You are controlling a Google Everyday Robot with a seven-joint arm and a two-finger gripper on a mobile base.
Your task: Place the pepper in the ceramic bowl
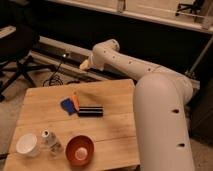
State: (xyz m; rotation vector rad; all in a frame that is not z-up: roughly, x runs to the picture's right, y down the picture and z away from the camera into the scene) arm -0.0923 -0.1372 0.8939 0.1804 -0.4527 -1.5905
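Pepper (76,101) not yet picked up
Probably light, stiff; pinch mid-length. It lies beyond the ceramic bowl (71,146); tool (85,65) hangs farther beyond, grip state untellable.

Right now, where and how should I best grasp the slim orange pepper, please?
Probably pinch its narrow middle from above: the slim orange pepper lies flat between the blue flat item and black cylinder. The gripper hangs beyond the wooden table.

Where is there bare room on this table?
Bare wood right of the black cylinder and ceramic bowl, and at the far left corner. Crowded around the pepper and by the cup and bottle. The gripper hangs beyond the far edge.
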